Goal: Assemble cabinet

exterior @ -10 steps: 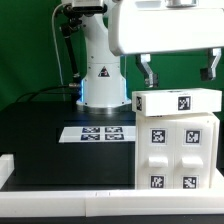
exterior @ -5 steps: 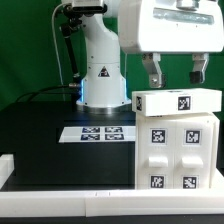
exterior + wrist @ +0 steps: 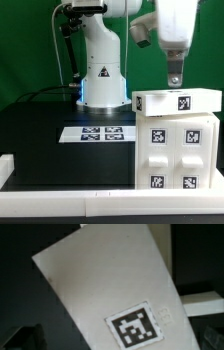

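The white cabinet (image 3: 178, 150) stands at the exterior view's right, its front bearing several black-and-white tags. A white top panel (image 3: 175, 101) with tags lies across it, jutting out a little toward the left. My gripper (image 3: 175, 78) hangs just above this panel, turned edge-on to the exterior camera, so only one finger (image 3: 175, 72) shows. It holds nothing. In the wrist view the top panel (image 3: 100, 280) fills the frame at a slant, with one of its tags (image 3: 138, 325) close below. Dark finger shapes sit far apart at the edges, so the gripper looks open.
The marker board (image 3: 100, 132) lies flat on the black table, left of the cabinet. The arm's white base (image 3: 100, 70) stands behind it. A white raised rim (image 3: 60, 190) runs along the table's front edge.
The gripper has turned about its vertical axis, from facing the exterior camera with both fingers showing to edge-on, but has barely shifted.
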`<control>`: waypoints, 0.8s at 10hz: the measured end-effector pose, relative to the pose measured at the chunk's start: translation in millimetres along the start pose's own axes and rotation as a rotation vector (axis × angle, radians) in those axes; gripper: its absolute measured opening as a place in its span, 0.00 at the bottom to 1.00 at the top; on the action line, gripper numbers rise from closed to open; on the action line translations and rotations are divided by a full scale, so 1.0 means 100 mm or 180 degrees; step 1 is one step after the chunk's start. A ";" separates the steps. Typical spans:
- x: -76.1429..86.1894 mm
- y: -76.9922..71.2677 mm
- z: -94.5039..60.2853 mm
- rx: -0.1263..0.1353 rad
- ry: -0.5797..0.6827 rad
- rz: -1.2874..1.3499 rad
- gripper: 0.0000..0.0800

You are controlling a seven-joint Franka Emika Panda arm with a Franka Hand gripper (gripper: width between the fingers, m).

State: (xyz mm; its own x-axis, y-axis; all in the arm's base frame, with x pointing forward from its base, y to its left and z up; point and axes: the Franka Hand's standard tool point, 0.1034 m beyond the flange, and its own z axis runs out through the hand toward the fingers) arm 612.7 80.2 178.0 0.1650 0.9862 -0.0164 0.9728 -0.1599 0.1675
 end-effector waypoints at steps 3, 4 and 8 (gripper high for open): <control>0.02 -0.04 0.06 -0.0006 -0.0154 -0.0626 1.00; 0.01 -0.06 0.09 0.0007 -0.0180 -0.0810 1.00; -0.01 -0.08 0.17 0.0030 -0.0187 -0.0786 0.99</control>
State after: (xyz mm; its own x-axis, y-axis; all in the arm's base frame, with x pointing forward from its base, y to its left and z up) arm 607.3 79.6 159.6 -0.0691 0.9912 -0.1129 0.9862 0.0849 0.1421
